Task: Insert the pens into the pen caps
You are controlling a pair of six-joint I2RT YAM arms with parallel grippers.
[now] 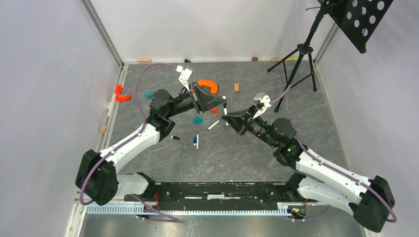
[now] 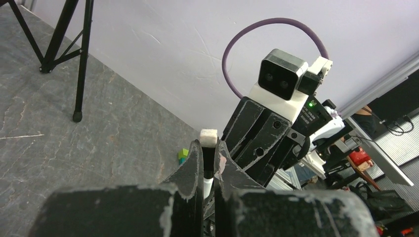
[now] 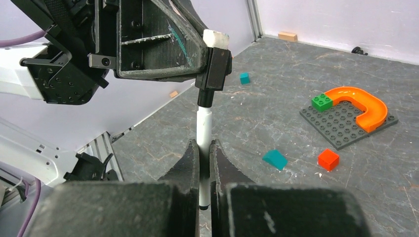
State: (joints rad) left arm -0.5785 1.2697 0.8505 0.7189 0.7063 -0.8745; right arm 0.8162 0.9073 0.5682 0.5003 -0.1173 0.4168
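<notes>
My right gripper (image 3: 203, 145) is shut on a white pen (image 3: 203, 123) and holds it upright above the floor. My left gripper (image 2: 208, 145) is shut on a black pen cap (image 3: 213, 74) with a white end, which sits over the pen's upper end. In the top view the left gripper (image 1: 223, 102) and the right gripper (image 1: 226, 117) meet tip to tip at mid-table. A second white pen (image 1: 213, 125) lies loose just below them. A third pen (image 1: 197, 141) with a blue end lies nearer the front, with a small black cap (image 1: 175, 138) to its left.
A grey baseplate (image 3: 341, 131) carries an orange curved piece (image 3: 363, 103) and a green brick (image 3: 321, 102). A red brick (image 3: 328, 159), a teal wedge (image 3: 274, 159) and a teal cube (image 3: 244, 78) lie nearby. A black tripod (image 1: 296, 64) stands back right. Wooden blocks lie along the walls.
</notes>
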